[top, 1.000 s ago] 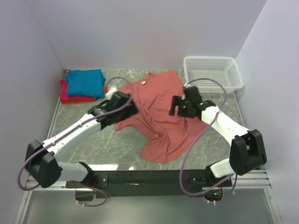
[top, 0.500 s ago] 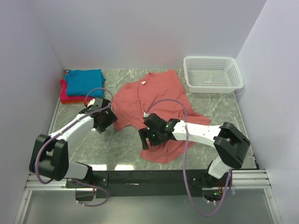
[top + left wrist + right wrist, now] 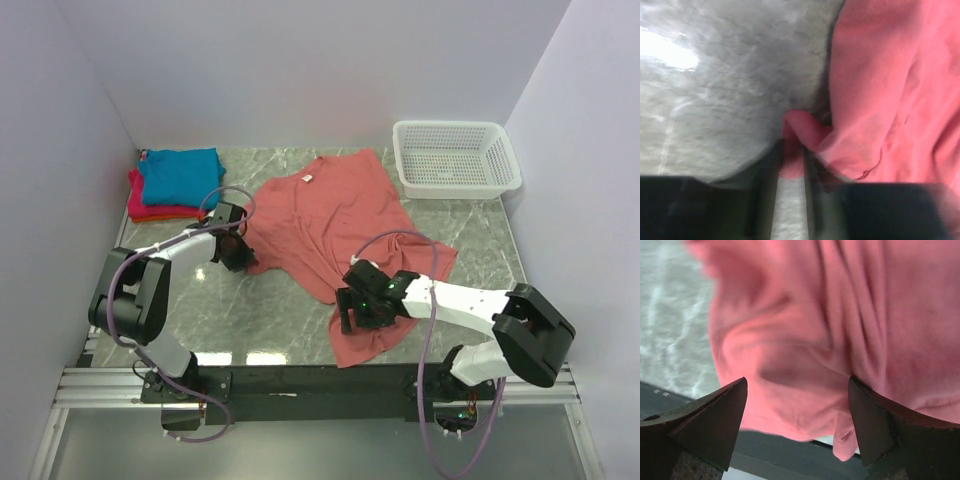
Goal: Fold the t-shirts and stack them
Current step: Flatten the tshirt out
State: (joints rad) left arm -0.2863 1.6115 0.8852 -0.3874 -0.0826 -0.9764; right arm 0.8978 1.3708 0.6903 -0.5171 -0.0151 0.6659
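The salmon-red t-shirt (image 3: 340, 210) lies spread and creased across the middle of the marble table (image 3: 260, 310), collar toward the back. Its lower hem reaches the near edge. My left gripper (image 3: 235, 252) is at the shirt's left sleeve edge. In the left wrist view the left gripper (image 3: 792, 150) is shut on a small fold of the salmon cloth (image 3: 890, 100). My right gripper (image 3: 358, 312) hovers over the lower hem. In the right wrist view it (image 3: 797, 390) stands wide open above the cloth (image 3: 840, 315), holding nothing. A teal-blue t-shirt (image 3: 182, 175) lies folded on a magenta-pink one (image 3: 150, 208) at the back left.
A white mesh basket (image 3: 455, 158) stands at the back right corner. Walls close in the table on the left, back and right. A black rail (image 3: 300, 382) runs along the near edge, just below the shirt's hem.
My left gripper came off the shirt's top to its left sleeve edge and shut on a fold. My right arm swept from the shirt's middle to the lower hem, staying open. The hem shifted right.
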